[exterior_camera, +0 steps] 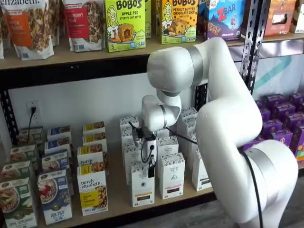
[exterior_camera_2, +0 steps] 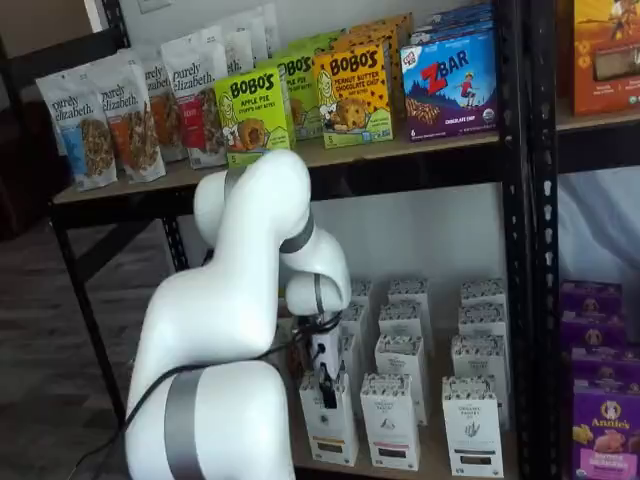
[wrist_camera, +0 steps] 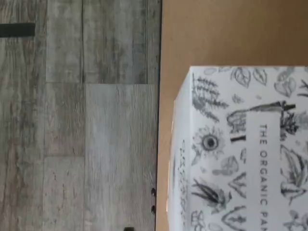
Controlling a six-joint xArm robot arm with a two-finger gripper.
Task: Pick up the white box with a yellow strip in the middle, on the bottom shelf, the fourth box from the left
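Note:
The white box with a yellow strip (exterior_camera: pixel 142 186) stands at the front of the bottom shelf (exterior_camera: pixel 118 198), with a speckled top and a dull band low on its front. It also shows in a shelf view (exterior_camera_2: pixel 328 425). My gripper (exterior_camera: pixel 151 169) hangs right over its top, and one black finger reaches down past the top edge at the box's front. In a shelf view the gripper (exterior_camera_2: pixel 327 386) shows the same way. There is a gap between the fingers. The wrist view shows the box's patterned top (wrist_camera: pixel 240 154) close up on the tan board (wrist_camera: pixel 216 33).
White cartons with dark bands (exterior_camera: pixel 172 176) stand tight to the right and behind. A "purely elizabeth" box (exterior_camera: pixel 92 194) stands to the left. Purple boxes (exterior_camera_2: pixel 605 420) fill the far right. The upper shelf holds Bobo's boxes (exterior_camera: pixel 124 23). Grey plank floor (wrist_camera: pixel 86 120) lies below the shelf edge.

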